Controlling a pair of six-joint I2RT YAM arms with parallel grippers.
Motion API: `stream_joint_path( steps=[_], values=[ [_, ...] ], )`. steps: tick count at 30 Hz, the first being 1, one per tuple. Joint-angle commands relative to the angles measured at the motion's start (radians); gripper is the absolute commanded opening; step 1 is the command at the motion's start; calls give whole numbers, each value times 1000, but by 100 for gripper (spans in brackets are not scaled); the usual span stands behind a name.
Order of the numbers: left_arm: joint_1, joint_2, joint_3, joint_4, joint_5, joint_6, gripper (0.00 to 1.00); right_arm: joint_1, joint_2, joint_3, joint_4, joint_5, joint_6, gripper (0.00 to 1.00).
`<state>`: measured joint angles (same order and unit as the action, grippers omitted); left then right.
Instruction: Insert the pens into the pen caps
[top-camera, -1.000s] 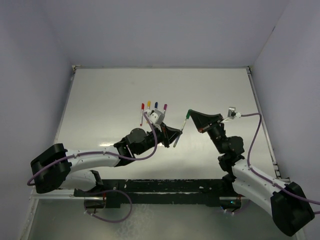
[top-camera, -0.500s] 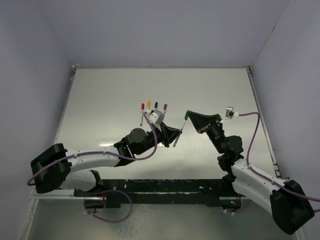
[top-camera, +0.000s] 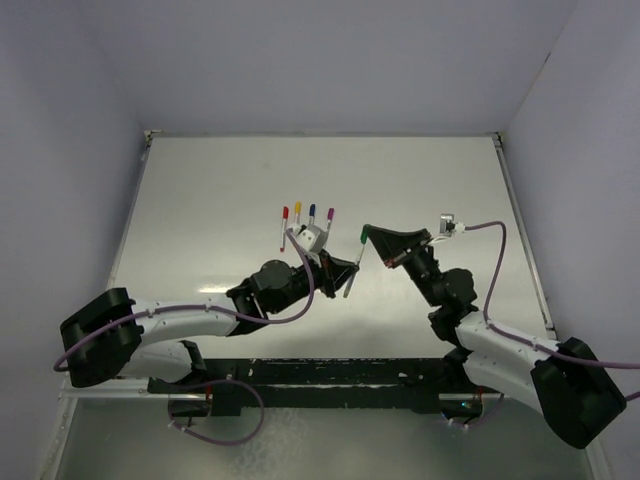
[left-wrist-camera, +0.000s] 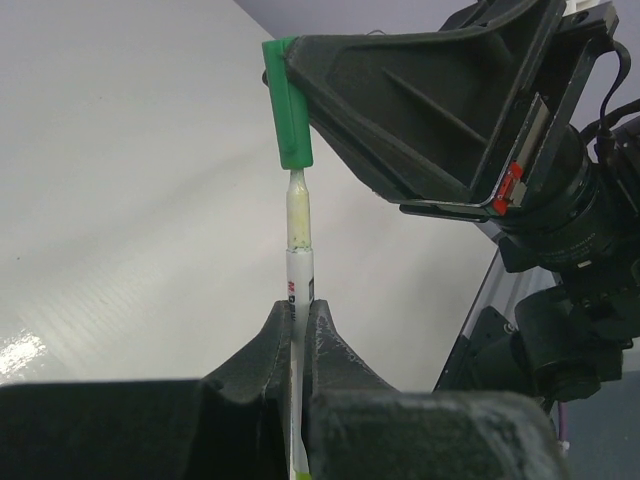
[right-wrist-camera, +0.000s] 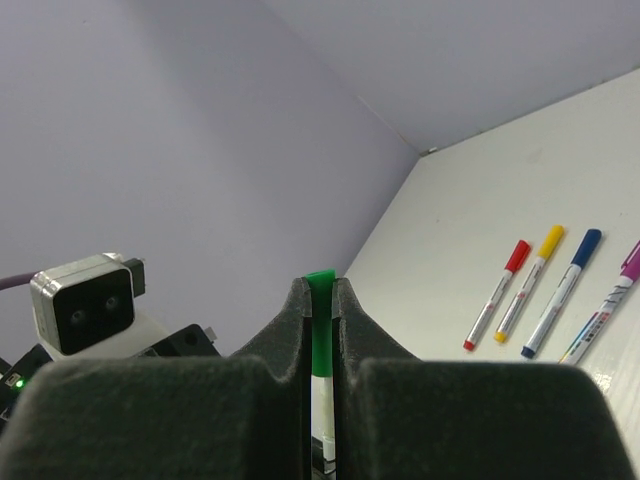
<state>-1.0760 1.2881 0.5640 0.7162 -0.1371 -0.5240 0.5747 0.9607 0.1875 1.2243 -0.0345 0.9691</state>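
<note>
We see the left end effector (left-wrist-camera: 301, 310) clenched on a pale pen (left-wrist-camera: 298, 215), gripping its barrel and holding it in the air above the desk (top-camera: 200, 200), near the middle of the scene. The right end effector (right-wrist-camera: 320, 290) is clamped tight on the green cap (left-wrist-camera: 288, 105), which it holds at the pen's far end. The pen's narrow tip sits inside the cap's open end, but a stretch of the tip section shows between cap and barrel, so the cap is not pushed fully on. On the desk, just beyond and to the left of the two end effectors, four capped pens lie side by side: the red-capped pen (right-wrist-camera: 497, 295), yellow-capped pen (right-wrist-camera: 530, 283), blue-capped pen (right-wrist-camera: 560, 292) and purple-capped pen (right-wrist-camera: 605, 308), from left to right.
</note>
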Motion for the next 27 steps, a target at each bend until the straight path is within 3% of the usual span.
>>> stream_joint_path(
  steps=[1, 27],
  values=[
    [4, -56, 9, 157, -59, 46, 0, 58, 57, -1, 41, -53, -10, 0],
    [14, -119, 40, 182, -219, 171, 0, 127, 127, 33, -27, -114, -48, 0]
  ],
)
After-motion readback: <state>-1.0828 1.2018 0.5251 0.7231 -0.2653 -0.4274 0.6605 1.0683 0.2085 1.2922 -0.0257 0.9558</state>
